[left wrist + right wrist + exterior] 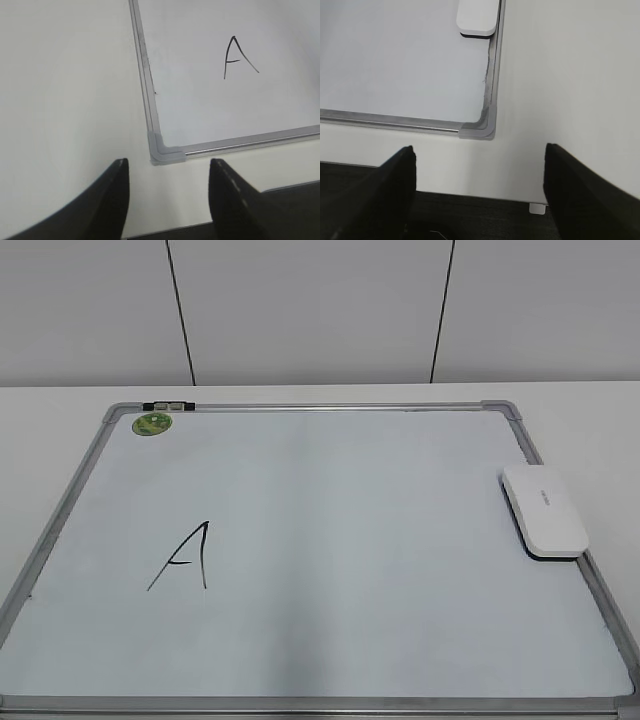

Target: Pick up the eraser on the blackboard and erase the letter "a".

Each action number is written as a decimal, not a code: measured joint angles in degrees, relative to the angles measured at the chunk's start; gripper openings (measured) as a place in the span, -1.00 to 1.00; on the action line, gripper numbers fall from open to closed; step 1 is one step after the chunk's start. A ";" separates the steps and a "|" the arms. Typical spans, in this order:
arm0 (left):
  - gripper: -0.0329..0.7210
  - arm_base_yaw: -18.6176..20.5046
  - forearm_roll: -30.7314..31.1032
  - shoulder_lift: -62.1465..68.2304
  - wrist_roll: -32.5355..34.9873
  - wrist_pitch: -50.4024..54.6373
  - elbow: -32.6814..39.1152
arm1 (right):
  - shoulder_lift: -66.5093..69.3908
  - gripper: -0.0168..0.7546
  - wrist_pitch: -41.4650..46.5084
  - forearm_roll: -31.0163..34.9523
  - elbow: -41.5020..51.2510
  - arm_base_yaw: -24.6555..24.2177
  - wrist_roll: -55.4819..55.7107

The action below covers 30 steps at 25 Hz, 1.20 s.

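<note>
The flat white rounded plastic eraser (544, 511) with its dark underside lies on the right edge of the large white silver-framed blackboard (330, 540), well apart from the black angular marker letter (184, 556) at lower left. A round green sticker (153, 423) marks the far left corner. Both the left gripper (169, 200) and the right gripper (480, 195) hang with jaws spread, empty, over the pale table (65, 90) near the board's front corners.

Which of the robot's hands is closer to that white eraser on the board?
The right hand. It hovers off the board's near right corner, with the eraser just ahead on that edge. The left hand hangs at the near left corner, the whole board away.
</note>
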 joint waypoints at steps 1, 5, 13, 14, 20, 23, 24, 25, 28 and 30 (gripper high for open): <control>0.09 0.00 0.15 0.00 0.00 -0.26 0.08 | 0.00 0.57 -0.23 0.00 0.00 0.00 -0.09; 0.09 0.00 0.41 0.00 0.00 -1.68 0.22 | 0.00 0.57 -1.35 0.00 0.98 0.00 -0.09; 0.09 0.00 0.41 0.00 0.00 -2.44 1.20 | 0.00 0.57 -1.74 -0.04 2.56 0.00 -0.09; 0.09 0.00 0.41 0.00 0.00 -2.44 1.20 | 0.00 0.57 -1.74 -0.04 2.56 0.00 -0.09; 0.09 0.00 0.41 0.00 0.00 -2.44 1.20 | 0.00 0.57 -1.84 -0.04 2.56 0.00 -0.09; 0.04 0.00 0.41 0.00 0.00 -2.44 1.20 | 0.00 0.57 -1.84 -0.04 2.56 0.00 -0.09; 0.02 0.00 0.41 0.00 0.00 -2.44 1.20 | 0.00 0.57 -1.84 -0.04 2.56 0.00 -0.09; 0.00 0.00 0.41 0.00 0.00 -2.44 1.20 | 0.00 0.57 -1.84 -0.04 2.56 0.00 -0.09; -0.05 0.00 0.41 0.00 0.00 -2.44 1.20 | 0.00 0.57 -1.84 -0.04 2.56 0.00 -0.09; -0.06 0.00 0.41 0.00 0.00 -2.44 1.20 | 0.00 0.57 -1.84 -0.04 2.56 0.00 -0.09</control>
